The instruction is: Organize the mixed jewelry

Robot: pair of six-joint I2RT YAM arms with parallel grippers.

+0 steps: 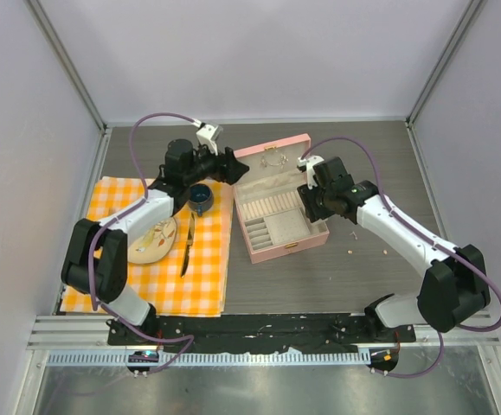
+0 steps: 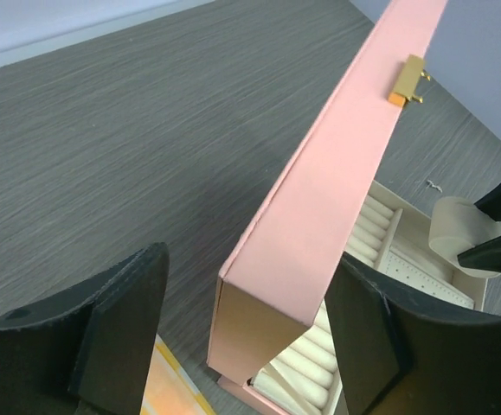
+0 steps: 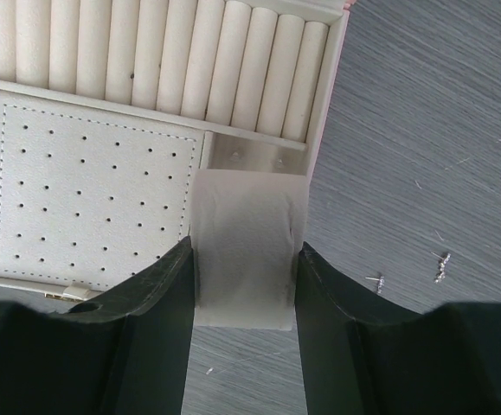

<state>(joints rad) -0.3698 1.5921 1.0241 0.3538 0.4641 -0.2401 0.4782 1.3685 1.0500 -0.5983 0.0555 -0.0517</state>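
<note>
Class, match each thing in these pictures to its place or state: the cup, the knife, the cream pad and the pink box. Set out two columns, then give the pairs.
Things:
1. cup
2. knife
3. cream pad
4. pink box

Places or states:
A. clamped between the fingers of the right gripper
B. open, on the bare table
C. standing near the far edge of the checked cloth
D. lying on the cloth, just right of the plate

Pairs: 1-C, 2-D, 3-A, 4-B
</note>
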